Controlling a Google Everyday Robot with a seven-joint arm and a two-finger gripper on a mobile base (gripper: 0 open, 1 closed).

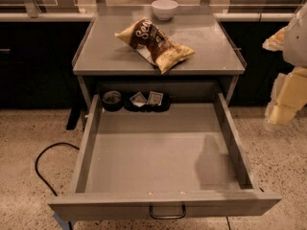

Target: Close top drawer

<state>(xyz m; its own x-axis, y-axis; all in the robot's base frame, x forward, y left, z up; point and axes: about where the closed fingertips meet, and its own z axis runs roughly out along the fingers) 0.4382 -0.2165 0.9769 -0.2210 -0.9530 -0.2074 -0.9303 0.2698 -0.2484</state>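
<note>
The top drawer (158,152) of a grey metal cabinet stands pulled far out towards me. Its flat front (105,206) is at the bottom of the camera view, with a small dark wire pull (167,213) at its centre. The drawer floor is mostly bare. My gripper (277,115) hangs at the lower end of the cream arm at the right edge, right of the drawer's right wall and above the floor. It touches nothing. The lower drawers are hidden under the open one.
A round black container (112,99) and a black tray of small packets (147,100) sit at the drawer's back. A chip bag (154,43) and a white bowl (164,8) rest on the cabinet top (100,56). A black cable (41,166) loops on the speckled floor at left.
</note>
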